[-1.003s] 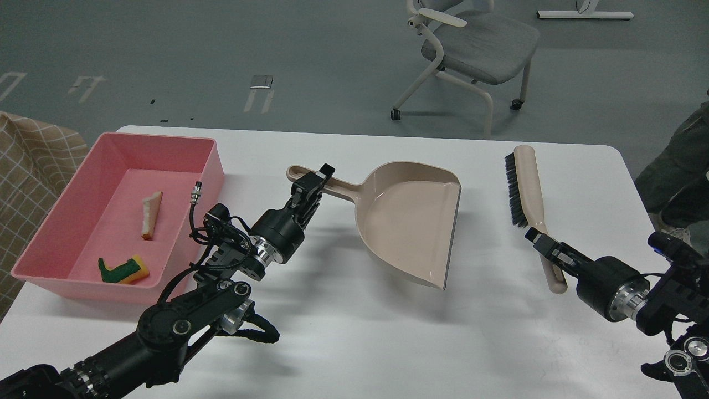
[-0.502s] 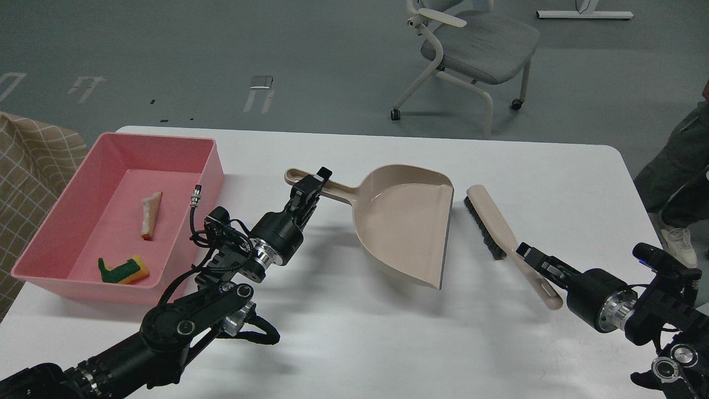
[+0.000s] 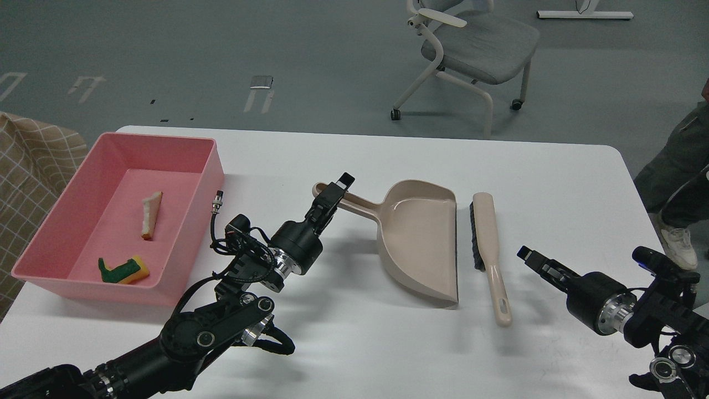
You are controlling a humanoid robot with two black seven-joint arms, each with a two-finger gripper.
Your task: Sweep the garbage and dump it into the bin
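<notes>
Left gripper (image 3: 330, 195) clamped on dustpan (image 3: 421, 233) handle, right gripper (image 3: 532, 260) free beside brush (image 3: 487, 244), finger gap unreadable; sponge (image 3: 124, 269) and bread (image 3: 150, 214), light, soft, crumbly, in bin (image 3: 213, 166), best tipped, not pinched.

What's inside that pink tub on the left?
The pink tub holds a crusted white bread slice and a yellow sponge with a green side. The near wall hides a strip of the floor closest to us.
</notes>
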